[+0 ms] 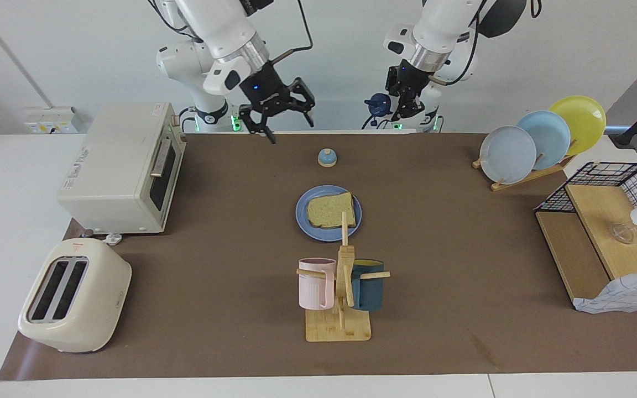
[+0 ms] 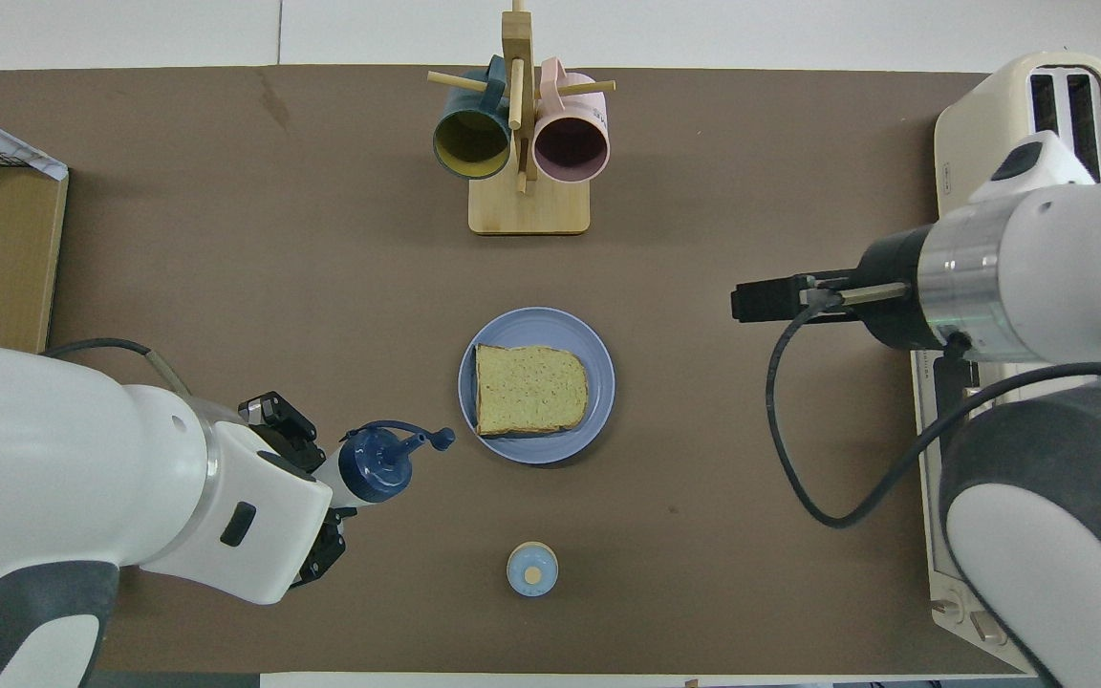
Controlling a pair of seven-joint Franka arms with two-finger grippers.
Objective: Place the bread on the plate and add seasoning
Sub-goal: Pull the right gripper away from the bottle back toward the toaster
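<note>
The bread (image 1: 329,211) (image 2: 529,389) lies flat on the blue plate (image 1: 301,215) (image 2: 536,327) in the middle of the mat. My left gripper (image 1: 401,104) is raised over the robots' edge of the table. It is shut on the seasoning (image 1: 377,103) (image 2: 374,465), a white bottle with a navy cap, held tilted with its spout toward the plate. The spout's small tip cap dangles from its strap. My right gripper (image 1: 286,124) (image 2: 749,303) is raised and open with nothing in it. It hangs over the mat near the toaster oven.
A blue-topped bell knob (image 1: 327,157) (image 2: 532,569) sits between the plate and the robots. A mug rack (image 1: 340,287) stands farther out. Toaster oven (image 1: 125,166) and toaster (image 1: 72,296) fill the right arm's end. A plate rack (image 1: 539,138) and wire shelf (image 1: 606,237) stand at the left arm's end.
</note>
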